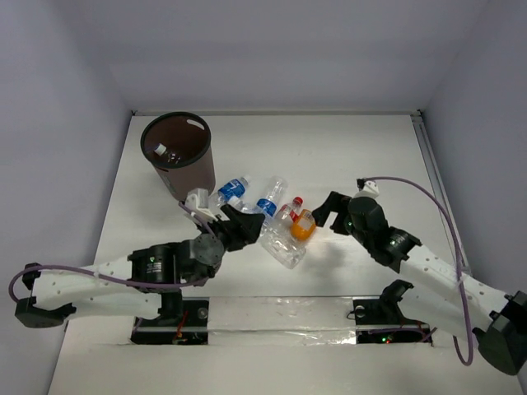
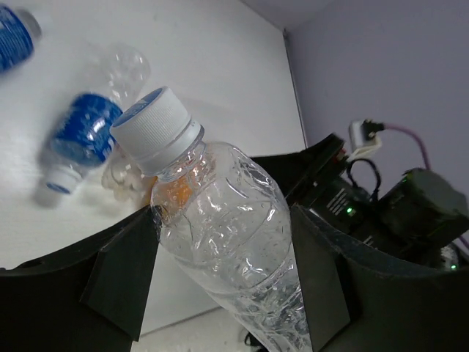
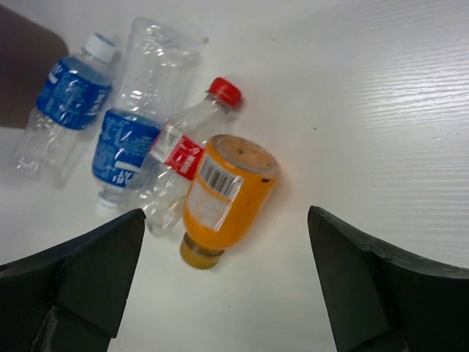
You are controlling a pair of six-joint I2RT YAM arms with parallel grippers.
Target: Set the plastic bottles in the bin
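Clear bottle [image 2: 227, 242], base cropped, bin [image 1: 193, 171] contents unclear

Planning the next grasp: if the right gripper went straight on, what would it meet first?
Probably the orange bottle, lying centred ahead of the open jaws, though depth is unclear.

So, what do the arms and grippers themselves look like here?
The left arm and right arm are white links with black joints; purple cables loop along both. The left gripper and right gripper are black, with broad flat fingers.
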